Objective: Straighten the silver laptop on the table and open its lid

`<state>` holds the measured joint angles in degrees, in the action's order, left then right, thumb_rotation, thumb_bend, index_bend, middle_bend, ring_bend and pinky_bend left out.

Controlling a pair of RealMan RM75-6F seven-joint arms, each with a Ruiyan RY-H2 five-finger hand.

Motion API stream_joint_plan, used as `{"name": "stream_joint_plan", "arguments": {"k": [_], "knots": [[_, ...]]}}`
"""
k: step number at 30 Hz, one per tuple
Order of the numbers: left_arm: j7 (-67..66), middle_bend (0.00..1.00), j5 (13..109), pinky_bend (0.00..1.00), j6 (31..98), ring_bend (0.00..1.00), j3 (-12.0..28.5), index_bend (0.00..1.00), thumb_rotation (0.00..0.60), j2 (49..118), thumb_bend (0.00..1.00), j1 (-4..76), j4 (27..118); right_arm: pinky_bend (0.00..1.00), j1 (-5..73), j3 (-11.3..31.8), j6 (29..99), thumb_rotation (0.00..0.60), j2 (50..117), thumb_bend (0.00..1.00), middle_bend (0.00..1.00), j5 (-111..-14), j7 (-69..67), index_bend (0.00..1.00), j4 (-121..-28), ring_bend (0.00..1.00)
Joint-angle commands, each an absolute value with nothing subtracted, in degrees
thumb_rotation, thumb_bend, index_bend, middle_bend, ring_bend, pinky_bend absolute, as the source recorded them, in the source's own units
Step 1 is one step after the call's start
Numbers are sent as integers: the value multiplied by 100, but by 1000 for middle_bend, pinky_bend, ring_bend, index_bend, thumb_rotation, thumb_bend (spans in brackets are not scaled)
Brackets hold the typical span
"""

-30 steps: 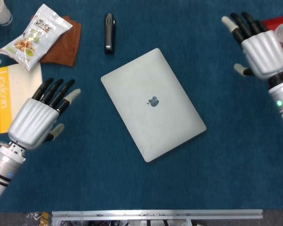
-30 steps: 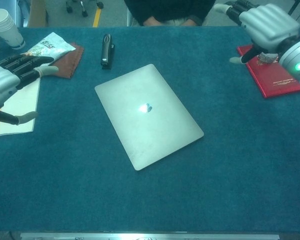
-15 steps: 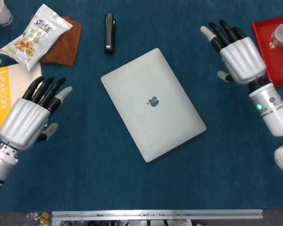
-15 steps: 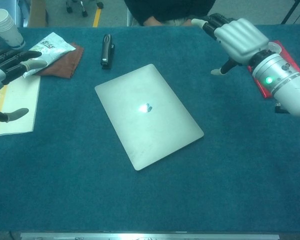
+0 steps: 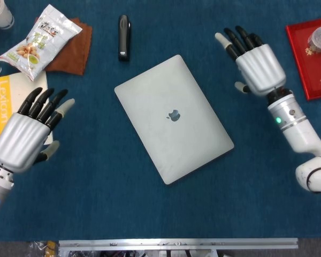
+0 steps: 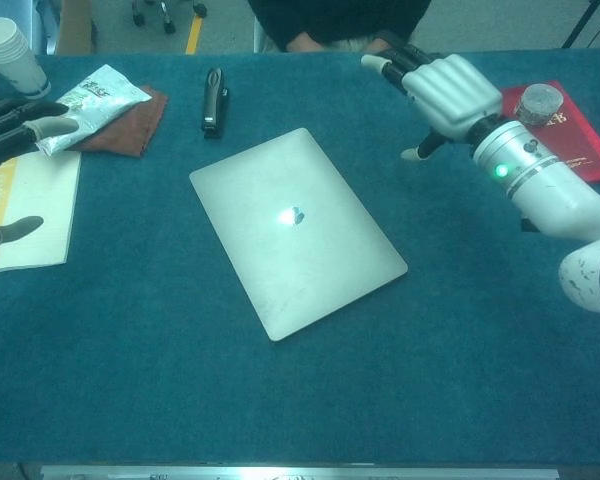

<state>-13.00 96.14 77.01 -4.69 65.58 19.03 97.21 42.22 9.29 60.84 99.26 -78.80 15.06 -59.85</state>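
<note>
While the silver laptop (image 5: 174,119) lies closed and askew at the centre of the table (image 5: 257,203), neither step is yet done: left hand (image 5: 25,136) and right hand (image 5: 255,64) hover apart from it, fingers spread, holding nothing.

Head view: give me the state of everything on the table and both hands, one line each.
Laptop: lid closed, skewed to the table edge, untouched.
Left hand: open, holding nothing, left of the laptop.
Right hand: open, holding nothing, right of the laptop.
Snack bag: sealed, lying flat, partly on the brown cloth.
Stapler: closed.
Red booklet: closed, a small jar on it.
</note>
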Motion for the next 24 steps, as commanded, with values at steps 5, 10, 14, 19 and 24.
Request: {"name": "stream_joint_plan", "arguments": {"k": [5,10,14,19,24], "knots": [[-1256,42,9619,51,7695,0,-441,7,600,6546,271,1869,9675,224,4274,894,6038,600,10100,4,83,-7941,1502,0,-5833,4],[-1210,42,9642,52,7704,0,-416,6,600,6536,271,1853,9644,224,4346,930,6010,600,10333,0,83,-7942,1505,0,-5595,4],[-1167,42,9630,52,7721,0,-399,7,600,6512,271,1821,9629,224,4451,976,5966,600,10597,0,83,-7950,1482,0,-5303,4],[-1124,42,9630,52,7768,0,-395,7,600,6471,271,1762,9606,224,4606,1008,5924,600,10908,0,83,-8012,1424,0,-4876,4],[-1063,42,9619,52,7800,0,-370,7,600,6458,271,1727,9559,224,4775,1051,5784,600,11224,0,83,-8020,1284,0,-4386,4]]}}
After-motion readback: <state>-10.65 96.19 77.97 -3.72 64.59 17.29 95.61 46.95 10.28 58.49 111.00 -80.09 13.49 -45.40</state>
